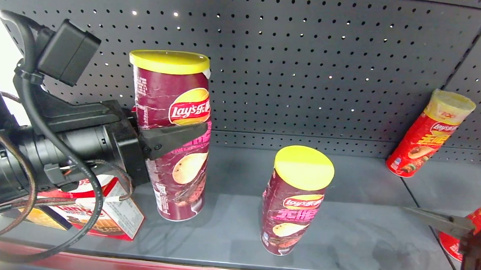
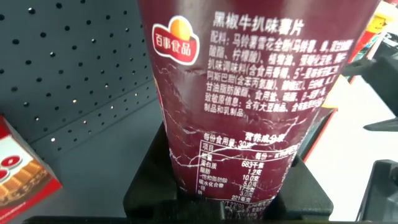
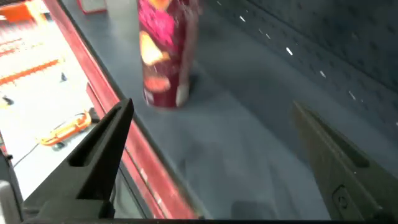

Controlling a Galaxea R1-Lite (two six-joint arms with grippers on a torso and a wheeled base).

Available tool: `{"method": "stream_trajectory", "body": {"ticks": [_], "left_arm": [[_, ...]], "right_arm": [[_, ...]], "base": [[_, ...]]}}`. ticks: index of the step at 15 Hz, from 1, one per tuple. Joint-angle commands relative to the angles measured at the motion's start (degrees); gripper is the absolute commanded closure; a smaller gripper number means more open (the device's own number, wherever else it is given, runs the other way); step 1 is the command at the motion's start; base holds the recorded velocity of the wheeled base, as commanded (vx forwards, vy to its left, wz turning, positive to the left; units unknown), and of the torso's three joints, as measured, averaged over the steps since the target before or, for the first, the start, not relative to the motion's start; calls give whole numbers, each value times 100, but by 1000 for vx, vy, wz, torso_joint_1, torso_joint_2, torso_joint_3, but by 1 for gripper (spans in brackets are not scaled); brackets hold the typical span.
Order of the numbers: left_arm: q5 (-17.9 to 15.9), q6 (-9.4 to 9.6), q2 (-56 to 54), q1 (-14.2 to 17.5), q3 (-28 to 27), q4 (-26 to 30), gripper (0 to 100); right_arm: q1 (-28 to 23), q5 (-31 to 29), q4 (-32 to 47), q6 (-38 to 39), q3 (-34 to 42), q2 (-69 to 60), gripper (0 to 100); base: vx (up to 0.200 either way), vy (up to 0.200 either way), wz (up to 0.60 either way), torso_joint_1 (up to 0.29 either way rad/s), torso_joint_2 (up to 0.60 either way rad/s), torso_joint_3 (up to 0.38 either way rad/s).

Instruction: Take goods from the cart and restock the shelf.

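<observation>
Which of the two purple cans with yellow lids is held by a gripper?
The left purple can, clamped in the left gripper; the other purple can stands free further right.

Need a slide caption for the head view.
Left gripper holds a maroon chip can upright at the shelf, a second can standing alongside.

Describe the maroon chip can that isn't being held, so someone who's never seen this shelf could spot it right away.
On the grey shelf backed by pegboard, look near the middle, toward the front edge. There a maroon can with a yellow lid stands upright alone. Its twin to the left is clamped in the left gripper, and the red cans sit farther right.
</observation>
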Motion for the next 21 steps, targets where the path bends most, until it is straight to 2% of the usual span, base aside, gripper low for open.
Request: {"method": "stream_trajectory", "body": {"ticks": [1,3,5,6,8,11,14,15,16,17,18,20,21], "left_arm": [[-5,10,-181,-11,106,-3,100],[-5,18,-216,-37,71,-3,100],[-5,36,-225,-55,62,-3,100],[-5,36,-269,-116,124,-3,100],[-5,45,-269,-196,115,-3,100],[-14,45,-287,-231,133,-3,100],[-31,54,-278,-248,124,-3,100],[-31,54,-278,-248,106,-3,100],[-31,54,-287,-248,89,-3,100],[-31,54,-296,-257,106,-3,100],[-31,54,-375,-283,124,-3,100],[-31,45,-471,-283,150,6,100],[-31,45,-480,-283,159,6,100]], "right_arm": [[-30,-571,805,208,348,-1453,0],[-47,-1239,1578,744,585,-2525,0],[-118,-1722,2378,964,717,-3360,0],[-258,-2082,3679,1236,708,-4406,0],[-583,-2284,5129,1421,523,-5873,0],[-645,-2988,5208,1641,453,-5873,0],[-610,-2777,5217,1632,453,-5873,0],[-768,-2812,5217,1623,453,-5610,0],[-1392,-2979,5199,1606,453,-5126,0],[-1620,-2952,5199,1597,453,-5118,0],[-2113,-3067,5146,1676,480,-5241,0],[-2060,-3664,4865,1904,594,-5249,0],[-2051,-3717,4786,1913,611,-5241,0]], "base": [[0,0,0,0,0,0],[0,0,0,0,0,0],[0,0,0,0,0,0],[0,0,0,0,0,0],[0,0,0,0,0,0],[0,0,0,0,0,0],[0,0,0,0,0,0],[0,0,0,0,0,0],[0,0,0,0,0,0],[0,0,0,0,0,0],[0,0,0,0,0,0],[0,0,0,0,0,0],[0,0,0,0,0,0]]}}
